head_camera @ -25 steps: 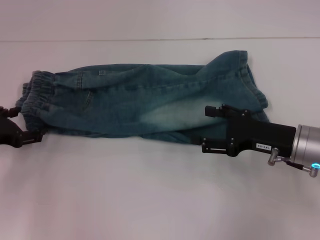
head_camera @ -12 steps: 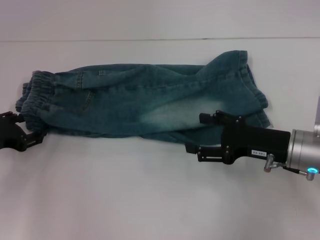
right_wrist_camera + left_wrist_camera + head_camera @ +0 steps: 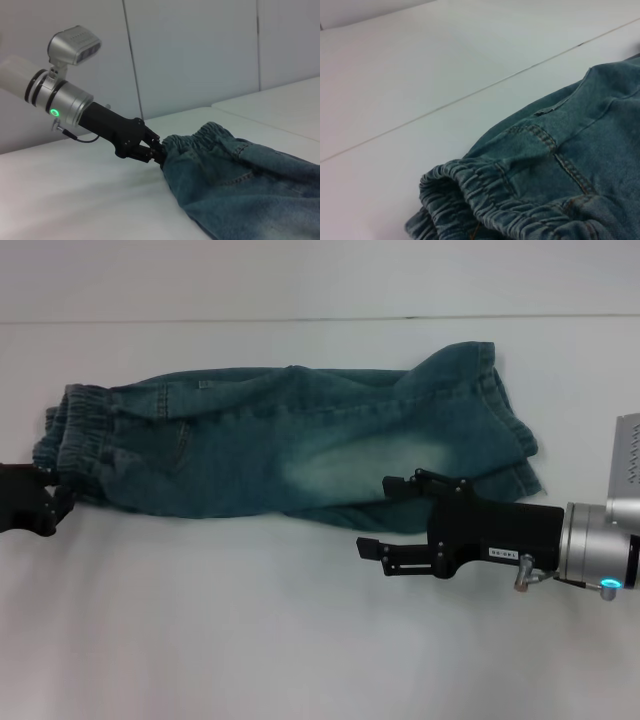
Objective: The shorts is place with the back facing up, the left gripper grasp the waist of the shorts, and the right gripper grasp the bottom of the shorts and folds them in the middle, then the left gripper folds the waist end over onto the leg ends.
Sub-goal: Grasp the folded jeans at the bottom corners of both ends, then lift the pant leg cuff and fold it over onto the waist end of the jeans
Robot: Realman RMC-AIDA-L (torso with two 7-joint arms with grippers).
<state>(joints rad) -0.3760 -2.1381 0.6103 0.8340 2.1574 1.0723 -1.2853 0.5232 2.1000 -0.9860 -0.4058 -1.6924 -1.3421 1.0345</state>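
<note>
The blue denim shorts (image 3: 290,450) lie lengthwise on the white table, folded in half, with the elastic waist (image 3: 75,435) at the left and the leg ends (image 3: 500,420) at the right. My left gripper (image 3: 50,508) is at the waist's near corner. In the right wrist view the left gripper (image 3: 154,149) is shut on the waistband (image 3: 200,137). The left wrist view shows the gathered waistband (image 3: 470,195) close up, without fingers. My right gripper (image 3: 385,517) is open over the shorts' near edge, one finger above the denim and the other above the bare table.
The white table (image 3: 250,640) spreads on the near side of the shorts. A seam line (image 3: 300,318) crosses the surface behind them. White wall panels (image 3: 200,50) stand at the back in the right wrist view.
My right gripper has slid left and toward the near side, staying open. My left gripper has drawn back to the left, and the waist's near edge has shifted with it.
</note>
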